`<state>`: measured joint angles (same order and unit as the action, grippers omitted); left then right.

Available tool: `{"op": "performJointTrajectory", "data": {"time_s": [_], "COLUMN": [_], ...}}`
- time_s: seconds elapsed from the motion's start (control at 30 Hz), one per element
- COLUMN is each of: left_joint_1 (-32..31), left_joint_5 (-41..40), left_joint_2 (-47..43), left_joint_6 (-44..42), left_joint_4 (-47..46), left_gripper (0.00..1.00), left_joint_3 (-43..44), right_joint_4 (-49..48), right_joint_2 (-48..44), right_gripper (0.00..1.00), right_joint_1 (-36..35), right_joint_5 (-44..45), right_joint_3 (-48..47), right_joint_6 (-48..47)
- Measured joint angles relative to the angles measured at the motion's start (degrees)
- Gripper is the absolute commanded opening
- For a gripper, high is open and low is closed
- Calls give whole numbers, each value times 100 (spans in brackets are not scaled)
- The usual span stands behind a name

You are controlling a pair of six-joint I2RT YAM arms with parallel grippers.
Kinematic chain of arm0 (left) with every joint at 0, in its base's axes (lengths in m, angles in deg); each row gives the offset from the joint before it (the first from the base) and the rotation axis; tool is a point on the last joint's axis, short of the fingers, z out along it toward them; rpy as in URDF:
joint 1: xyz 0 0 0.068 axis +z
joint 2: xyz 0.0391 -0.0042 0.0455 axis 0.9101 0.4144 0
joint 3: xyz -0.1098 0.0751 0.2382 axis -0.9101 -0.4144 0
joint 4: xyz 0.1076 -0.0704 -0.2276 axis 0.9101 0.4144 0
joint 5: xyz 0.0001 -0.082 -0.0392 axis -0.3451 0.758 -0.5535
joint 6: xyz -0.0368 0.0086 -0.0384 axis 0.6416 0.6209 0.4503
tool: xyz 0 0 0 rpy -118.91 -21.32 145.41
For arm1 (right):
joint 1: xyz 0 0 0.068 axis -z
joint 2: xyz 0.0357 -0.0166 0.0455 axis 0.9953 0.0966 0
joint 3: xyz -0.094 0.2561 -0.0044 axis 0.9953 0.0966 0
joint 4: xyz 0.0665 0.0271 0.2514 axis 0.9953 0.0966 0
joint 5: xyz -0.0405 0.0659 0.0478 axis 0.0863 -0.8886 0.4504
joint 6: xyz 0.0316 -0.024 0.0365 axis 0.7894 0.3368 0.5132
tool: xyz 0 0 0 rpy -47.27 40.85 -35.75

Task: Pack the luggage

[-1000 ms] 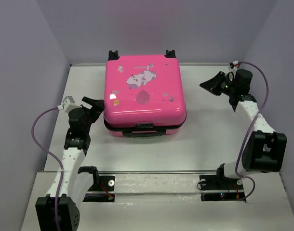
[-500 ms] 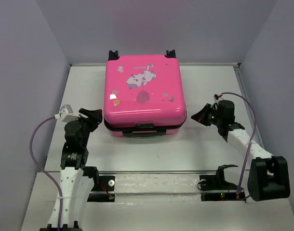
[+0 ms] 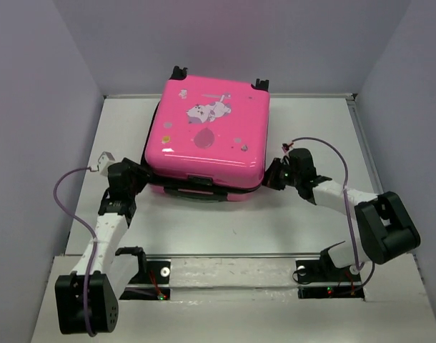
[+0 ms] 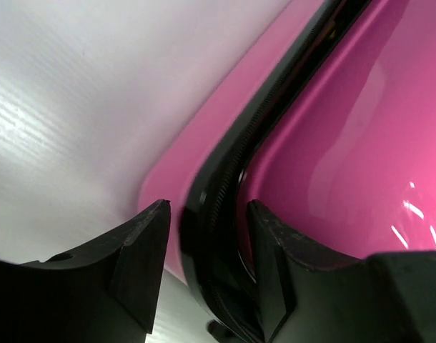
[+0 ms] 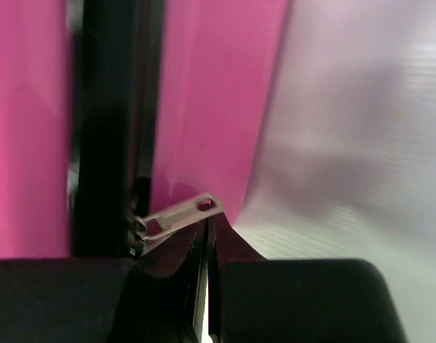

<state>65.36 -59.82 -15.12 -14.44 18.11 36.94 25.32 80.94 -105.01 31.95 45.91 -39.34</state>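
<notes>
The luggage, a hot-pink hard-shell case with a white cartoon print, lies shut and slightly turned on the table. My left gripper is at its near-left corner. In the left wrist view the gripper stands open astride the black zipper band, with a slit of table showing beside the left finger. My right gripper is at the near-right corner. Its jaws are shut, and the silver zipper pull lies across their tips, not pinched.
The white table is bounded by lilac walls at the back and both sides. A black carry handle sits on the case's near side and small wheels at its far edge. The arms' mounting rail runs along the front.
The right arm swung in from the far right to the case's near-right corner and its jaws shut. The left gripper reached the near-left corner and narrowed. The case has turned clockwise.
</notes>
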Motion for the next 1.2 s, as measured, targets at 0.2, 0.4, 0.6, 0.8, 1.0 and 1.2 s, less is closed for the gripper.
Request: {"op": "performJointTrajectory", "data": {"time_s": [0.2, 0.4, 0.6, 0.8, 1.0, 1.2], "left_joint_1": [118, 142, 11, -1211, -2564, -2826], "left_joint_5": [-199, -227, 907, 1451, 1408, 1414], "left_joint_2": [98, -1333, -1952, -2098, -1932, -1287], "left_joint_6": [-203, -542, -699, -501, -210, -181], "left_joint_4": [153, 334, 452, 997, 852, 299], "left_gripper": [71, 52, 15, 13, 23, 25], "left_joint_3": [848, 1467, 981, -142, -494, -498], "right_joint_4": [-13, 138, 444, 127, -387, -772], "right_joint_2": [-50, -824, -997, -1119, -973, -610], "right_gripper": [15, 39, 46, 55, 58, 57], "right_joint_1": [-343, -455, -455, -455, -455, -448], "right_joint_5": [-42, 382, 846, 612, 9, -240], "right_joint_3": [-323, -101, 90, 140, 197, 197], "right_joint_6": [-157, -796, -1773, -2706, -3451, -3816]}}
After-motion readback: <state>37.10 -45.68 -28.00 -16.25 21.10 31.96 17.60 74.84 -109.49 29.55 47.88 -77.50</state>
